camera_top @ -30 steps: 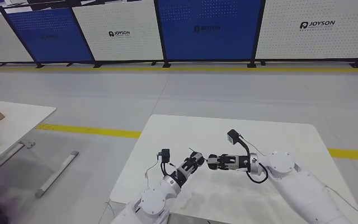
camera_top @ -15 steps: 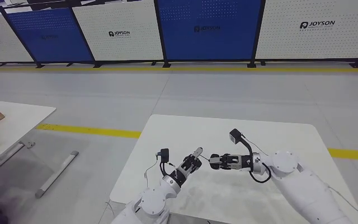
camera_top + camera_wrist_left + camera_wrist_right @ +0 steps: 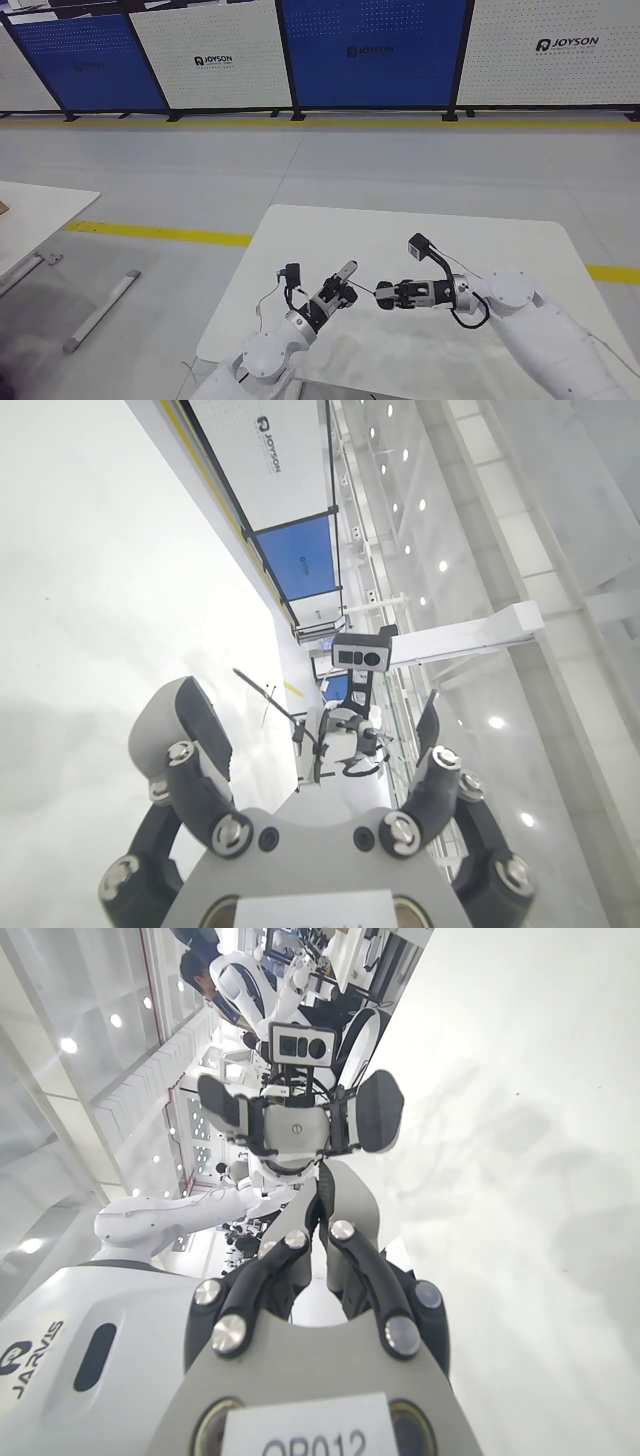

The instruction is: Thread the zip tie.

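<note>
Compared with a second ago, draws the left gripper [image 3: 349, 283] back from the right gripper [image 3: 381, 293] and spreads its jaws wide, gripping nothing. Leaves the zip tie [image 3: 260, 691] pinched in the closed jaws of the right gripper alone, over the surface [image 3: 420, 240], free end pointing toward the left gripper. Looks like a release after a pass at threading, or a pause to regrasp. Cannot tell whether the tail sits through the head: too thin in the top view, and from the left wrist merely a dark strip with a small knot and a fine strand. Hides the gripped end inside the right gripper's closed jaws
</note>
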{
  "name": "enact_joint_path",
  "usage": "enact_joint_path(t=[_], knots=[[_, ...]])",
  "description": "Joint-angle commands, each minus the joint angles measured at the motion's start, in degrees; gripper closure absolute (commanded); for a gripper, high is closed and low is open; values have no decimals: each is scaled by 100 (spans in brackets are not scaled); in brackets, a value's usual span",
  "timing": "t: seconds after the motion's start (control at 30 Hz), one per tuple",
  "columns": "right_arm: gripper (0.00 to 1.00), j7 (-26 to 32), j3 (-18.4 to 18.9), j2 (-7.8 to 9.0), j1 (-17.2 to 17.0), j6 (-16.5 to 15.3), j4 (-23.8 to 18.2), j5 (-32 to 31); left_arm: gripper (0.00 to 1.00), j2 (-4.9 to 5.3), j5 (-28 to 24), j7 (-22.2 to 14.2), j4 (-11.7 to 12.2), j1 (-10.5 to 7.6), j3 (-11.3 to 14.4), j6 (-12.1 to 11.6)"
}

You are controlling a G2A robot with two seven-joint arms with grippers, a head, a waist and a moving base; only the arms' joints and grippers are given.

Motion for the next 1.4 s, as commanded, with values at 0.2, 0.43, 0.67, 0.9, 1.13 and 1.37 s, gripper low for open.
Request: enact_joint_path(t=[0.2,0.43,0.67,0.9,1.13,1.37], knots=[[100,13,-3,-2,3,3,3,-1,0,-3,3,-3,0,-1,16,-16],[100,13,-3,-2,3,3,3,-1,0,2,-102,-316,31,-12,29,11],[100,13,-3,-2,3,3,3,-1,0,3,16,-367,66,-37,61,-25],[100,13,-3,-2,3,3,3,-1,55,-6,-100,-407,97,-3,55,-304],[100,13,-3,-2,3,3,3,-1,85,15,-252,-657,110,22,-35,-205],[100,13,-3,-2,3,3,3,-1,100,22,-356,-782,84,42,-60,-130]])
